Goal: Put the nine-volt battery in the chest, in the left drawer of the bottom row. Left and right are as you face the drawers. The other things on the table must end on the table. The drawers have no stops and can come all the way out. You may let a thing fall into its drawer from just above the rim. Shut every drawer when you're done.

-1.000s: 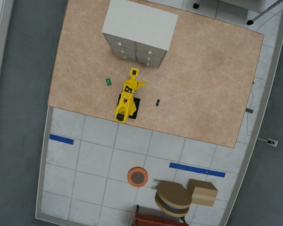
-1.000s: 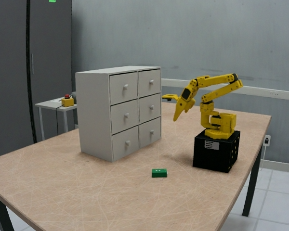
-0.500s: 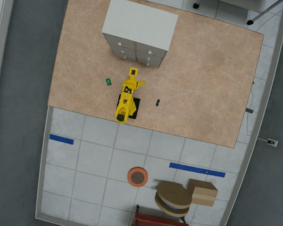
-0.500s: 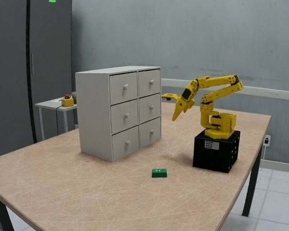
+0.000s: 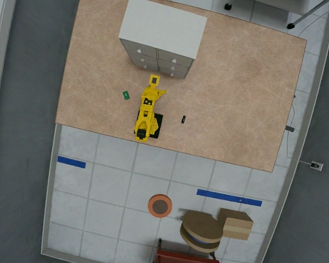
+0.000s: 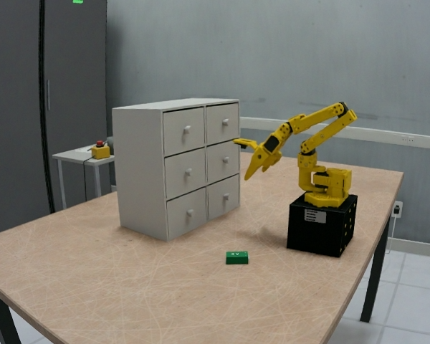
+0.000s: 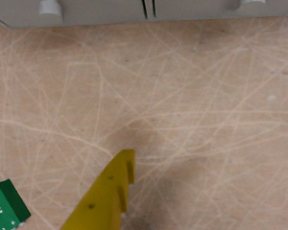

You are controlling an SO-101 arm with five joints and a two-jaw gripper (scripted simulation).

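Note:
The nine-volt battery (image 5: 126, 95) (image 6: 236, 257) (image 7: 7, 211) is a small green block lying flat on the table, in front of the chest and to the left of the arm's base. The white chest (image 5: 162, 27) (image 6: 137, 163) has six drawers, all shut. Its bottom-left drawer (image 5: 144, 66) (image 6: 185, 213) is shut. My gripper (image 5: 157, 86) (image 6: 244, 160) hangs in the air in front of the chest, pointing down, about half open with nothing in it. In the wrist view only its yellow fixed jaw (image 7: 110, 192) shows, with the battery at the lower left.
A small black stick-shaped object (image 5: 183, 119) lies on the table to the right of the arm's black base block (image 5: 158, 127) (image 6: 320, 226). Two bottom-row knobs (image 7: 50, 7) (image 7: 252, 2) show at the top of the wrist view.

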